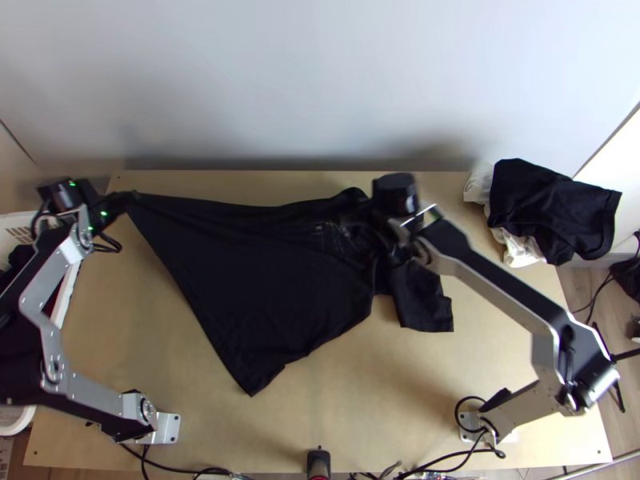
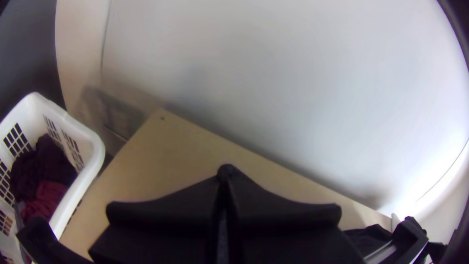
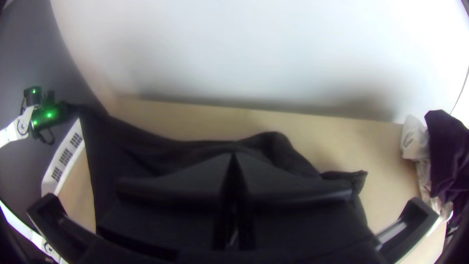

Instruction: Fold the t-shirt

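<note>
Far left corner of the light wooden desk [image 1: 320,432]: left gripper [image 1: 132,195] has its fingers closed on a bit of the black fabric t-shirt [image 1: 264,272], pinched at the tips. From there the shirt draws out to a narrow point; the rest runs across the middle of the desk, widening, with soft folds and a pale print near the right gripper [image 1: 364,229]. One corner points at the near edge; what looks like a sleeve lies toward the desk's right side, edges roughly square. Shirt isn't folded into any neat shape. Right gripper is at the shirt's upper right part, fingers together in its wrist view, black fabric around and behind them; can't tell if any is pinched between. Far right corner of the desk: dark bunched cloth [image 1: 552,210] over crumpled white cloth [image 1: 520,251]. Just beside the desk's left edge: white plastic slatted basket [image 2: 94,146], dark and red clothes [image 2: 41,176] inside.
</note>
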Motion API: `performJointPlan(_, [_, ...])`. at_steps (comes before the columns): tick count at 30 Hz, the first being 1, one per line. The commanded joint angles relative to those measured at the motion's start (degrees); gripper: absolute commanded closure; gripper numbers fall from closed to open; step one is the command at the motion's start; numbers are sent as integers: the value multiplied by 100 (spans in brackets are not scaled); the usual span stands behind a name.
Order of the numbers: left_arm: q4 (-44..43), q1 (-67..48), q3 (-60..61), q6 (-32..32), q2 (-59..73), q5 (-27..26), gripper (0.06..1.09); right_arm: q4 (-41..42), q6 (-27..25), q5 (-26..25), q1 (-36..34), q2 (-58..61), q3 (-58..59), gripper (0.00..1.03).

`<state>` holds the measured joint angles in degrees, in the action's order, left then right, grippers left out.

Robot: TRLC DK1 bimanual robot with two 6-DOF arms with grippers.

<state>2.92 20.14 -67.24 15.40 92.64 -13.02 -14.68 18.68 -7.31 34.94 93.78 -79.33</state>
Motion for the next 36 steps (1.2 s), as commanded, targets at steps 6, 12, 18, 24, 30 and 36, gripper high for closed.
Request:
performJointPlan(6, [-46, -248, -78, 271, -1635, 273, 105, -721, 189, -16, -673, -879, -1331, 100])
performJointPlan(12, [7, -581, -588, 904, -2347, 669, 105, -1433, 382, -16, -558, -1046, -2825, 100])
performJointPlan(18, [16, -933, -852, 1448, -3217, 888, 105, -1248, 523, -130, -629, -1512, -3159, 100])
performJointPlan(24, [33, -1126, -843, 1624, -4026, 959, 105, -1143, 479, -192, -822, -2039, -3335, 100])
performJointPlan(30, [42, -1126, -1080, 1677, -4351, 1179, 105, -1020, 391, -201, -1165, -2153, -3871, 100])
performJointPlan(36, [7, -1170, -1959, 1738, -3903, 1723, 105, -958, 215, -209, -1437, -1195, -5611, 100])
